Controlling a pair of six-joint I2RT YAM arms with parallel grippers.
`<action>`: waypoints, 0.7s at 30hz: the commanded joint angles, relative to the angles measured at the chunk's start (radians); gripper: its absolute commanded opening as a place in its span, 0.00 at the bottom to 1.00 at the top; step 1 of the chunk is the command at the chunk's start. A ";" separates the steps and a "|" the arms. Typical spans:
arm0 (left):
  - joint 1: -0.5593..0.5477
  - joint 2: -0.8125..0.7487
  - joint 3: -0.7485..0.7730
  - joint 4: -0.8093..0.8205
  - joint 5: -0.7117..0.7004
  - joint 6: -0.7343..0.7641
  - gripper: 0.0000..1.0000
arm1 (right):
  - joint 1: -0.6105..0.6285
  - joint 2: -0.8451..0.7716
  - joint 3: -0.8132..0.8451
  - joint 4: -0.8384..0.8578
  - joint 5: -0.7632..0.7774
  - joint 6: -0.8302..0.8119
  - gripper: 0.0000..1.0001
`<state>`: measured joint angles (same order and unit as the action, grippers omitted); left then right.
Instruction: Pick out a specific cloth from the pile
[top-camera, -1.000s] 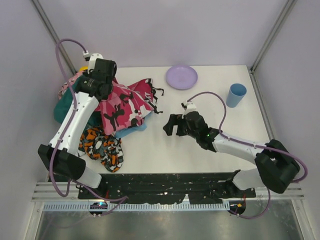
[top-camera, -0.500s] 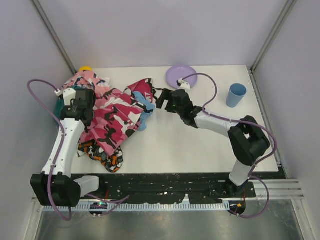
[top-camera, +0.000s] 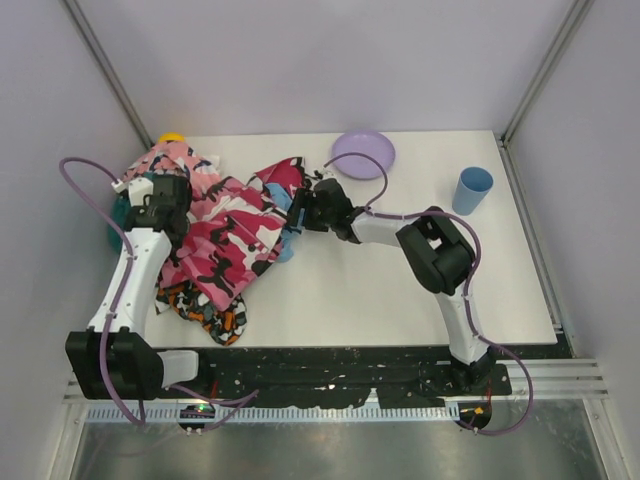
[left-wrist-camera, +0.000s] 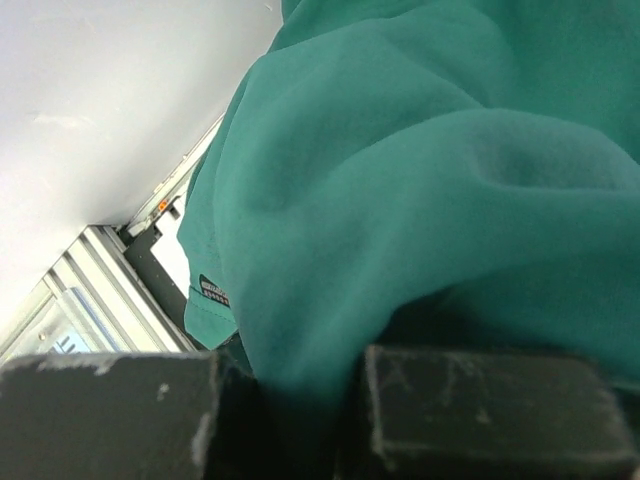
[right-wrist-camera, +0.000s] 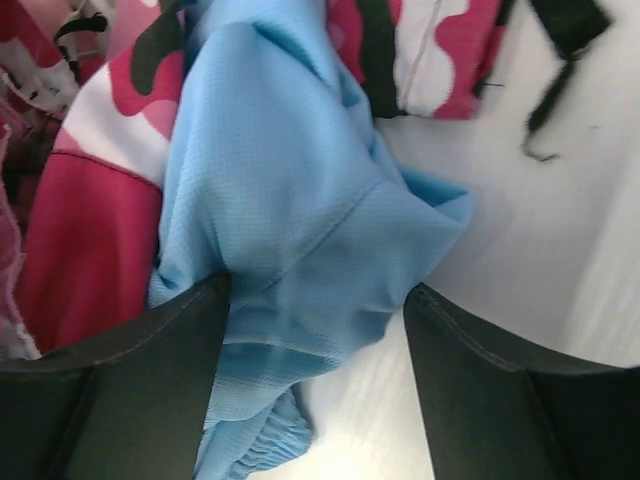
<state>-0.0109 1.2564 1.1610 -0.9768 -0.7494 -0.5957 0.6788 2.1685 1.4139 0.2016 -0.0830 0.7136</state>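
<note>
Right wrist view: the open right tool (right-wrist-camera: 315, 300) straddles the blue cloth (right-wrist-camera: 280, 180); closing may also snag the touching pink cloth (right-wrist-camera: 95, 240).

The cloth (right-wrist-camera: 300, 200) is seen as a fine mesh knit, matt. The teal cloth (left-wrist-camera: 430, 170) is shown soft, fleecy and matt. The pink patterned cloth (right-wrist-camera: 90, 210) is printed on a smoother weave. The fingers (left-wrist-camera: 480, 410) of the left gripper (left-wrist-camera: 290, 400) are made of black matt plastic, scuffed with pale specks. The table (top-camera: 400, 290) is finished white, smooth and matt; plastic is suggested for the purple plate (top-camera: 363, 155) and the blue cup (top-camera: 472, 192).
</note>
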 joint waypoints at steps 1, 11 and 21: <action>0.006 0.017 0.020 0.043 0.010 -0.029 0.00 | 0.022 0.014 0.068 0.050 -0.153 -0.052 0.69; 0.078 0.050 0.038 0.130 0.071 0.014 0.00 | 0.022 -0.208 -0.001 0.033 -0.154 -0.259 0.05; 0.111 0.415 0.520 0.041 0.056 -0.004 0.00 | 0.022 -0.643 -0.159 -0.057 -0.090 -0.410 0.05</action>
<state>0.0845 1.5764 1.4891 -0.9501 -0.6636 -0.5716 0.7040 1.7020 1.2858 0.1318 -0.1997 0.3916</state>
